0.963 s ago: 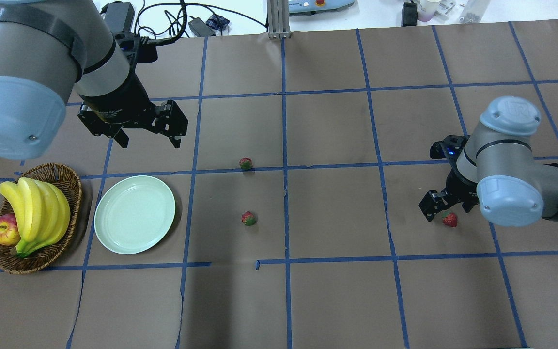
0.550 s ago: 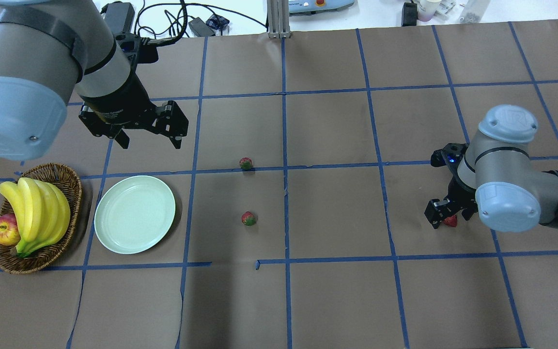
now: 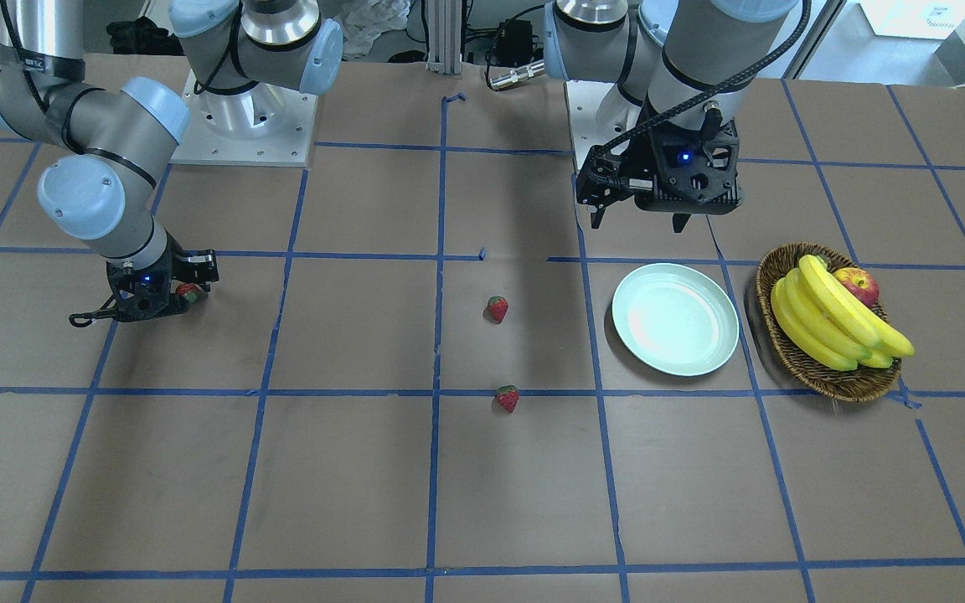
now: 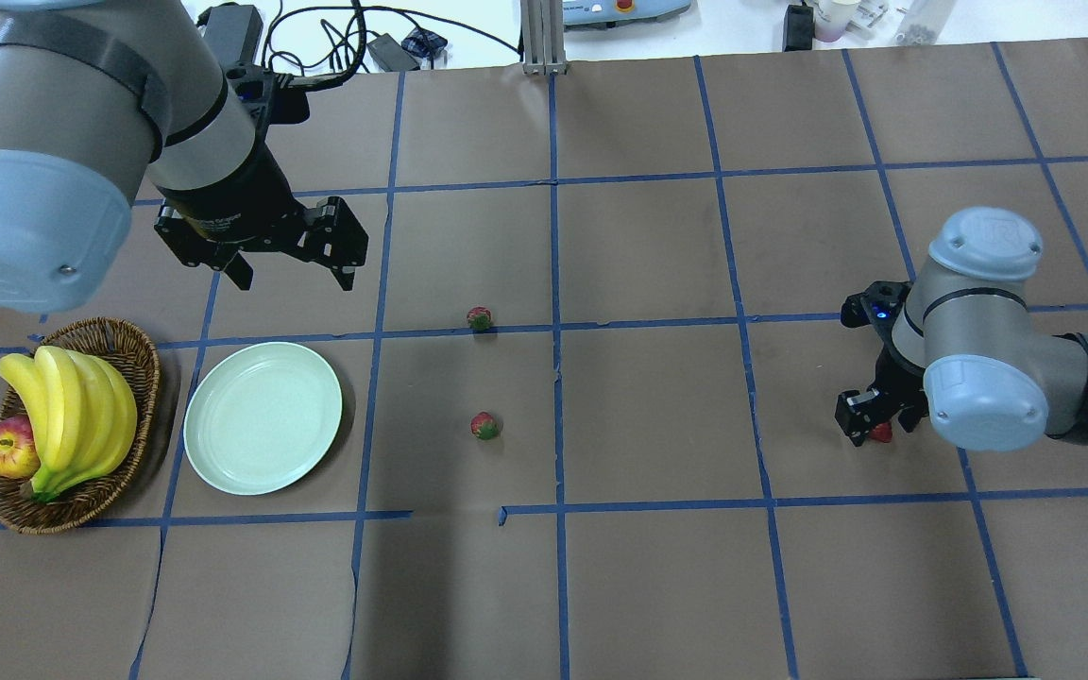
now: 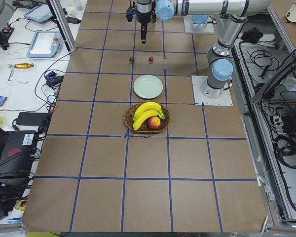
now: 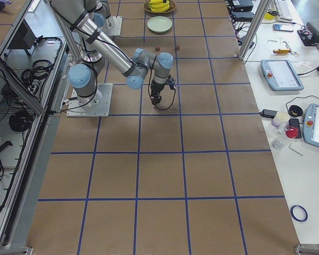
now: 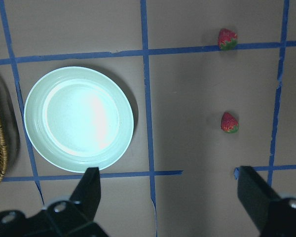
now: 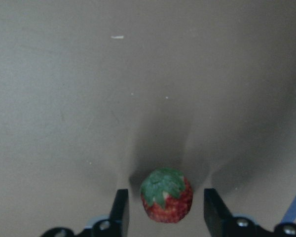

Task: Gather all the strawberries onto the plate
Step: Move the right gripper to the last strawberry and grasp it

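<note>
We list, nearest first: brown paper table (image 4: 657, 586), gridded in blue tape (image 4: 558, 425); mint plate (image 4: 263, 417) beside a wicker basket (image 4: 149, 364) of bananas (image 4: 72, 406); near strawberry (image 4: 484, 426) and far strawberry (image 4: 480, 318) mid-table, well apart from the plate; left gripper (image 7: 168, 187) raised, fingers spread wide; cables (image 4: 317, 38) on the bench (image 4: 468, 28) beyond. The right wrist view shows the right gripper (image 8: 164, 197) straddling the third strawberry (image 8: 166, 205), fingers apart, gaps both sides.
</note>
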`<state>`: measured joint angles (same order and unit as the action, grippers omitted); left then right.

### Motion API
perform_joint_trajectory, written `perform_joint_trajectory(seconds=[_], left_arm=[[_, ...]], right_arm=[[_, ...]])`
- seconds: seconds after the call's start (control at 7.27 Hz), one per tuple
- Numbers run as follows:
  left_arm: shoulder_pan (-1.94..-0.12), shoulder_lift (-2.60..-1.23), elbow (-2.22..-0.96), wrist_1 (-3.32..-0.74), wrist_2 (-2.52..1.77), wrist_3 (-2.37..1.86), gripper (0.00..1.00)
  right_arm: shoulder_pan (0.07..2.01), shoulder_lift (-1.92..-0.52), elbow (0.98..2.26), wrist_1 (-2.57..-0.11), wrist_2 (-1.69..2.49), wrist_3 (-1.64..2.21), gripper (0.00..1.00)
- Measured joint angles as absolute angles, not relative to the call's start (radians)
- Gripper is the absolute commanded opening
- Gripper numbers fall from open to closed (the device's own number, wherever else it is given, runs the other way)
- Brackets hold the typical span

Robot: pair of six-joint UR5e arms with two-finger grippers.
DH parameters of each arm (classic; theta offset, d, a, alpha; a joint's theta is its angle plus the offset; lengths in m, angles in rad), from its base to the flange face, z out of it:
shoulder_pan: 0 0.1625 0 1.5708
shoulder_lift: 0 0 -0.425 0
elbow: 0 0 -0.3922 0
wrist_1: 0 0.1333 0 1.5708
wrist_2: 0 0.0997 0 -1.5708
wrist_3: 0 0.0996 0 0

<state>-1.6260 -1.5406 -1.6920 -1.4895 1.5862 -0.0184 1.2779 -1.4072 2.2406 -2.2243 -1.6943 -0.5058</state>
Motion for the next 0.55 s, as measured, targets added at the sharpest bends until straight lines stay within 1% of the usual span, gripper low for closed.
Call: perform_joint_trajectory(seconds=[0.55], left_arm=[[-1.625,-1.541,-1.692,-1.488,1.586,-0.020,1.00]], right_arm=[[1.288,-1.416,2.236,-2.273,-1.646,-0.453,0.00]])
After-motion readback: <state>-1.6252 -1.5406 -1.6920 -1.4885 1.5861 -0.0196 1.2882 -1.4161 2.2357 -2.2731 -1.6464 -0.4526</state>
